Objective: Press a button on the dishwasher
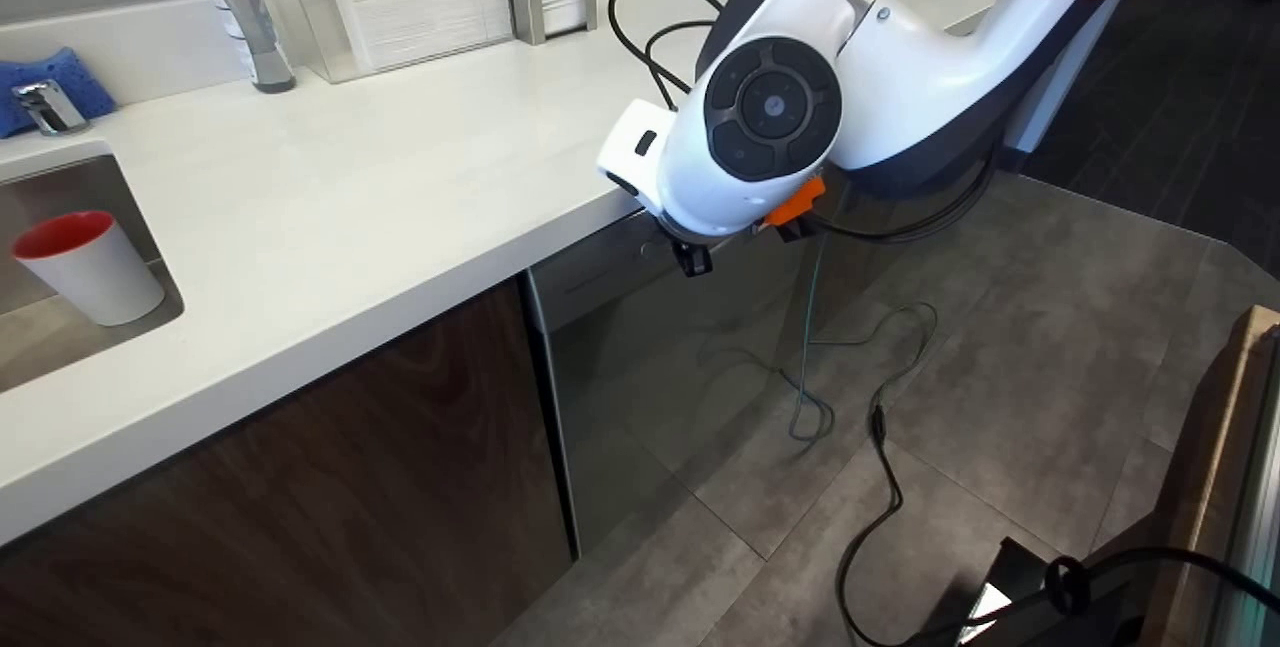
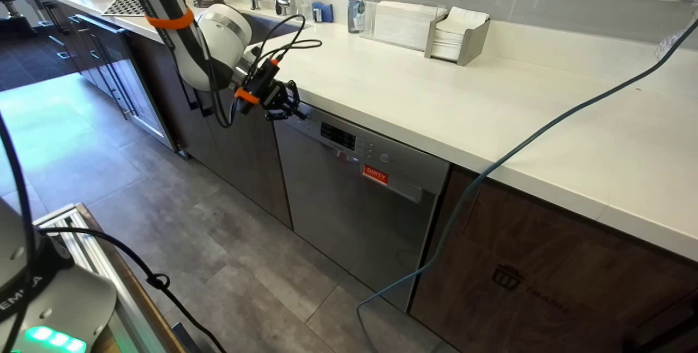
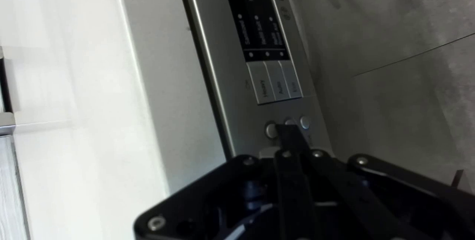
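Observation:
The dishwasher point(image 2: 349, 205) has a brushed steel front under the countertop and also shows in an exterior view point(image 1: 630, 417). A red DIRTY sign point(image 2: 375, 174) is on its front. In the wrist view its control panel point(image 3: 237, 95) runs diagonally, with a dark display strip point(image 3: 256, 21) and Heavy and Auto keys point(image 3: 263, 84). Round silver buttons point(image 3: 271, 131) sit below these, one at the right point(image 3: 304, 122). My gripper point(image 3: 291, 132) is shut and empty, its tip overlapping the middle button. Touch cannot be told. In an exterior view the gripper point(image 2: 299, 114) is at the panel's left end.
The white countertop edge point(image 2: 381, 124) overhangs just above the panel. Dark wooden cabinets point(image 1: 330, 487) flank the dishwasher. A blue-green cable point(image 2: 463, 200) hangs in front of its right side. A napkin holder point(image 2: 455, 36), a bottle point(image 2: 356, 4) and a cup point(image 1: 95, 272) in the sink stand further off.

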You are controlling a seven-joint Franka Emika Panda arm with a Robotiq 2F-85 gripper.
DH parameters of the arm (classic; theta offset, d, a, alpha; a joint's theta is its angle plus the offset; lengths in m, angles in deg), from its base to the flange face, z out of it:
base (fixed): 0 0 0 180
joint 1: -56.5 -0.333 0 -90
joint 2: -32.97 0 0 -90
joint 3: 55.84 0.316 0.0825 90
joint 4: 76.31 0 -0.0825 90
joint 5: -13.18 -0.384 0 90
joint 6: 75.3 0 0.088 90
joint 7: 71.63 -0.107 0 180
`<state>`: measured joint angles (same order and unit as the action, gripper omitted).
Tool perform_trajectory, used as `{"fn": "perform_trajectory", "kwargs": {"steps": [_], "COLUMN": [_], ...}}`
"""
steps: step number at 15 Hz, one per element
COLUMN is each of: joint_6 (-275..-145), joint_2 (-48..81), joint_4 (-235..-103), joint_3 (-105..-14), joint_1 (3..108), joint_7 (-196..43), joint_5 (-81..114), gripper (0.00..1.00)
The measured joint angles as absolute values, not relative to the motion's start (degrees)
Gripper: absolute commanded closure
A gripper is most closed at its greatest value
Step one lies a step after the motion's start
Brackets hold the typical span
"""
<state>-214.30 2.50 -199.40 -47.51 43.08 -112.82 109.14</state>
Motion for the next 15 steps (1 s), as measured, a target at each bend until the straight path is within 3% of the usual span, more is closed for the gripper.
{"fn": "perform_trajectory", "kwargs": {"steps": [15], "joint_6": [-217.99], "joint_2": [3.43], "joint_4": [-200.49], "joint_3": [-46.75], "joint_1": [45.77], "joint_7": [-111.43], "joint_5": [113.21], "gripper": [1.00]}}
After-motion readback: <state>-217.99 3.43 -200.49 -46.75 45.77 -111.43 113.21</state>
